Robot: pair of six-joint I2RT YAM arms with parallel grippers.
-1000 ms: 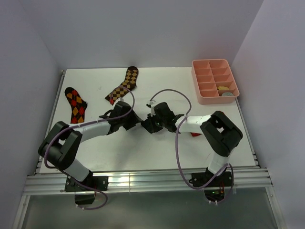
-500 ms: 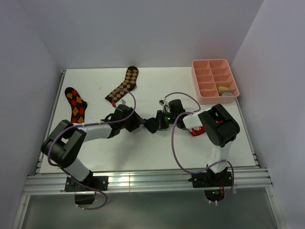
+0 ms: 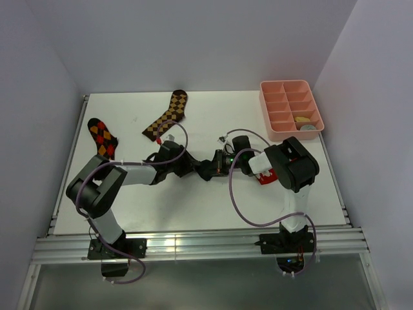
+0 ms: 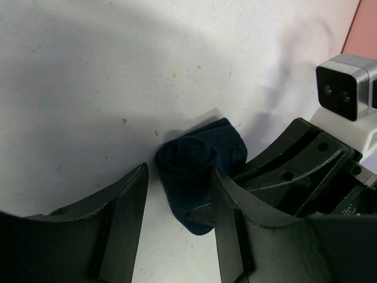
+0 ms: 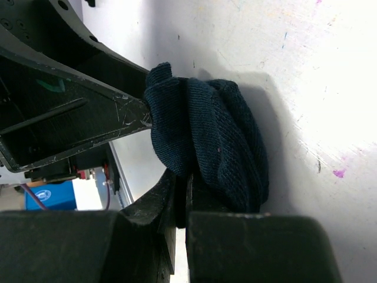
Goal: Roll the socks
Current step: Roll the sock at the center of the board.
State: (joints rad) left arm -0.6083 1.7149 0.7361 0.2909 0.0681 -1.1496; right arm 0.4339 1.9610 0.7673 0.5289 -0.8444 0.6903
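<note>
Right now the navy sock [image 4: 194, 164] lies near the middle of the table [image 3: 193, 206], partly rolled, with a coiled end facing the left wrist camera. The left gripper [image 3: 194, 168] reaches in from 9 o'clock with its fingers [image 4: 126, 218] spread to either side of the roll; a strip of bare table shows between one finger and the fabric. The right gripper [image 5: 184, 184] comes from 3 o'clock, its fingers pressed together and pinching a fold of the same sock. At about 2 o'clock from the sock stands a pink tray [image 3: 266, 110] of small compartments; its near cells hold a mustard bundle [image 3: 301, 119] and a grey bundle [image 3: 310, 127], too small to make out. A brown argyle sock [image 3: 169, 115] lies flat at 11 o'clock, a red-and-orange argyle sock [image 3: 103, 141] at 10 o'clock. A red sock [image 3: 265, 178] peeks from under the right arm.
</note>
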